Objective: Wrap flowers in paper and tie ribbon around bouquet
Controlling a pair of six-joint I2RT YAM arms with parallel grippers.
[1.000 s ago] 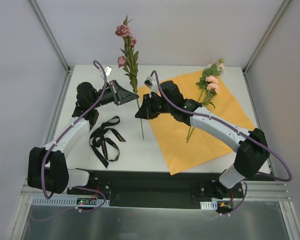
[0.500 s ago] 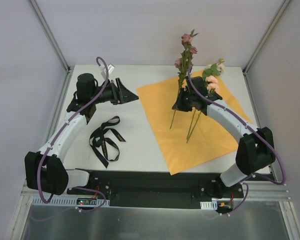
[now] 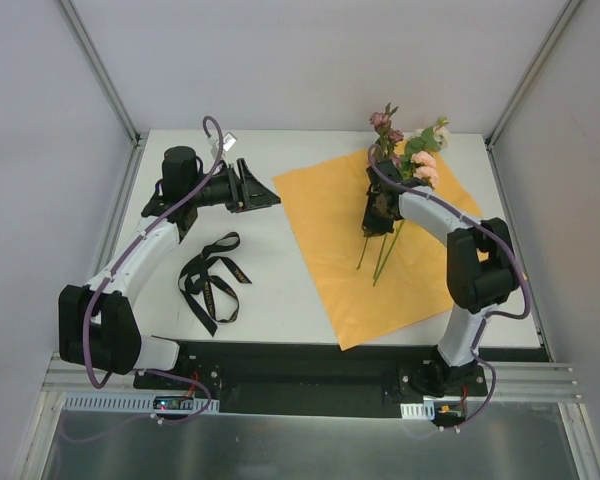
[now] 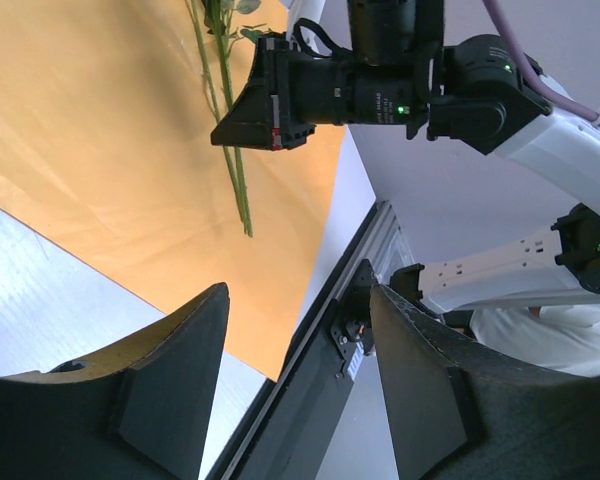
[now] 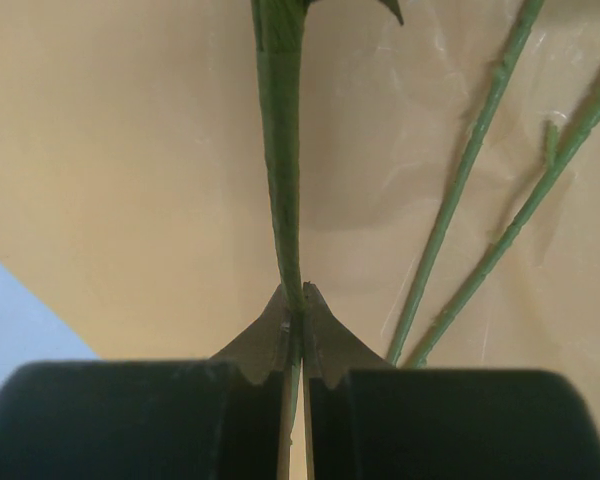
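Handover done: left fingers (image 4: 170,390) now spread and empty, right fingers (image 5: 265,348) clamped on the mauve stem (image 5: 279,150). It has been carried over the paper (image 3: 325,215), beside the pink flowers (image 3: 422,165), apparently not yet laid down. The ribbon (image 3: 208,283) is left untouched on the worktop (image 3: 265,300).

The orange paper (image 3: 330,270) is spread flat and skewed on the right half of the tabletop, with one corner at the near edge. Pale pink flowers (image 3: 423,165) are laid on its far part. A mauve flower stalk (image 3: 381,119) is held raised beside them. The black ribbon (image 3: 212,282) is heaped in loose loops on the left half.
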